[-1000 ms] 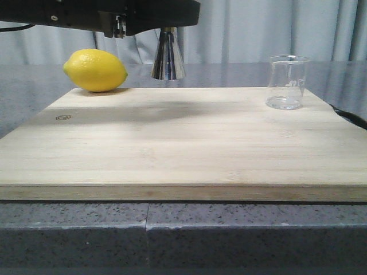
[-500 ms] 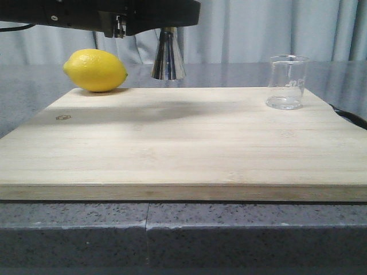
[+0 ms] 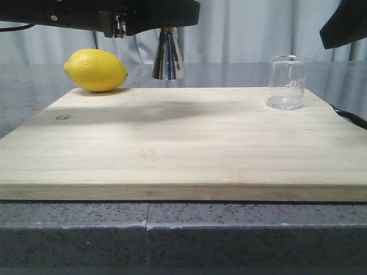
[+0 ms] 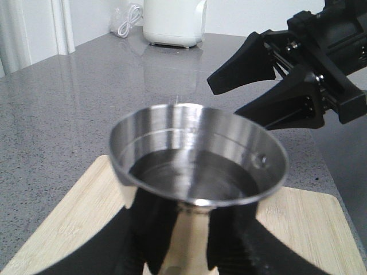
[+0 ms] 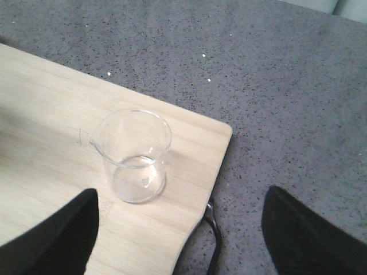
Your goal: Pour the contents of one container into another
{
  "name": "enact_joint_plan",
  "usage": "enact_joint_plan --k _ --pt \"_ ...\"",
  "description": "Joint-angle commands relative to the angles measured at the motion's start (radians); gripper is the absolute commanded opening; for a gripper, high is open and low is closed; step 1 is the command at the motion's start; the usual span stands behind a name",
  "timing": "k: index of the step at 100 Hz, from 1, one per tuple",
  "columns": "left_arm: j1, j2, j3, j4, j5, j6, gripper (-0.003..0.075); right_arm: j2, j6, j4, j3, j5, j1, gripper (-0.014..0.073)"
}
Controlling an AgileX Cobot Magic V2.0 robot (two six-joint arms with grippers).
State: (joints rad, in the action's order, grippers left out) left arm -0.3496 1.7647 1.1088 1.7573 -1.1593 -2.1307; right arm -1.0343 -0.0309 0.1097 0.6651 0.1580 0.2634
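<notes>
Markings on the glass beaker (image 3: 286, 82) were white and too faint to read; a small stamp (image 3: 63, 117) on the wooden board (image 3: 183, 143) was illegible too. The beaker stood upright near the board's far right corner, only a thin film of clear liquid at its bottom. The left hand (image 4: 182, 243) was closed on the steel jigger (image 4: 198, 166), held upright above the board beside a lemon (image 3: 95, 70), its upper cup holding liquid. The right hand (image 5: 180, 238) hovered spread wide to the right of the beaker, holding nothing.
</notes>
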Motion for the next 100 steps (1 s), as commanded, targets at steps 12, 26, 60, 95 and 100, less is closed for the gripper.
enact_joint_plan --k 12,26,60,95,100 --pt "-0.008 -0.052 0.03 0.093 -0.098 0.009 0.022 0.116 -0.033 -0.031 -0.05 -0.158 0.003 0.0533" --pt "-0.008 -0.052 0.03 0.093 -0.096 0.009 0.022 0.193 -0.033 -0.029 -0.09 -0.169 0.003 0.0533" --pt "-0.008 -0.052 0.03 0.093 -0.095 0.009 0.022 0.289 -0.031 -0.031 -0.096 -0.117 0.003 0.0533" --pt "-0.008 -0.052 0.03 0.093 -0.095 0.009 0.022 0.289 -0.031 -0.031 -0.096 -0.123 0.003 0.0533" --pt "-0.008 -0.052 0.03 0.093 -0.095 0.009 0.022 0.289 -0.031 -0.031 -0.096 -0.123 0.003 0.0533"
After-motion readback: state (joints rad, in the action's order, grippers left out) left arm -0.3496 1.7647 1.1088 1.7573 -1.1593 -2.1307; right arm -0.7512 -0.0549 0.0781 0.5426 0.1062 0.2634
